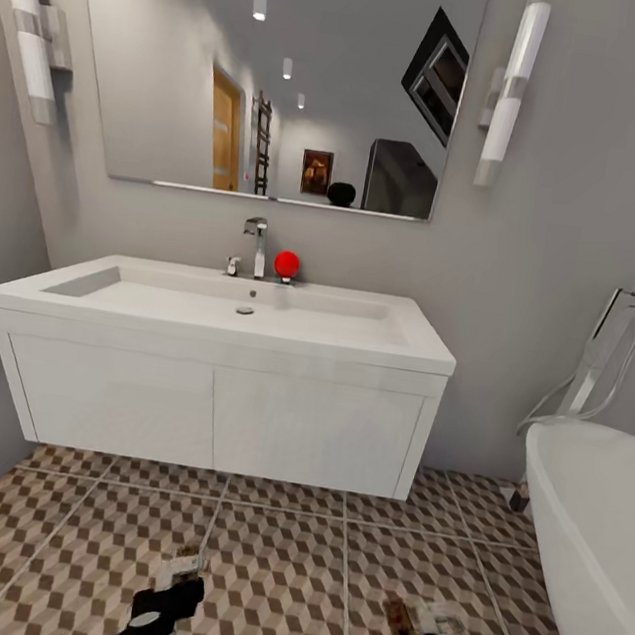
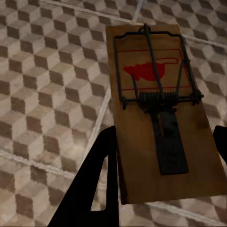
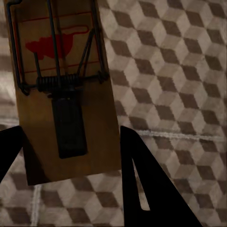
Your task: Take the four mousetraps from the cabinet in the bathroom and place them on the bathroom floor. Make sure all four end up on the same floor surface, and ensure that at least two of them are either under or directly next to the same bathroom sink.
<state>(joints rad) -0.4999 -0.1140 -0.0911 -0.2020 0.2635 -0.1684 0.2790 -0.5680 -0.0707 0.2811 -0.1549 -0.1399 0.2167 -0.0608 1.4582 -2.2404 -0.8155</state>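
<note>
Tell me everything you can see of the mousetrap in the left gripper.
The mousetrap is a flat rectangular tan wooden board with a red mouse mark inside a thin red outline, a dark wire bar and coiled spring across its middle, and a dark metal tab running toward the gripper. It sits between the black fingers of the left gripper, which close on its near end. It hangs above the cube-patterned floor, in front of the white sink.

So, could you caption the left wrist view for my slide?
Left gripper holding a mousetrap above the bathroom floor.
</note>
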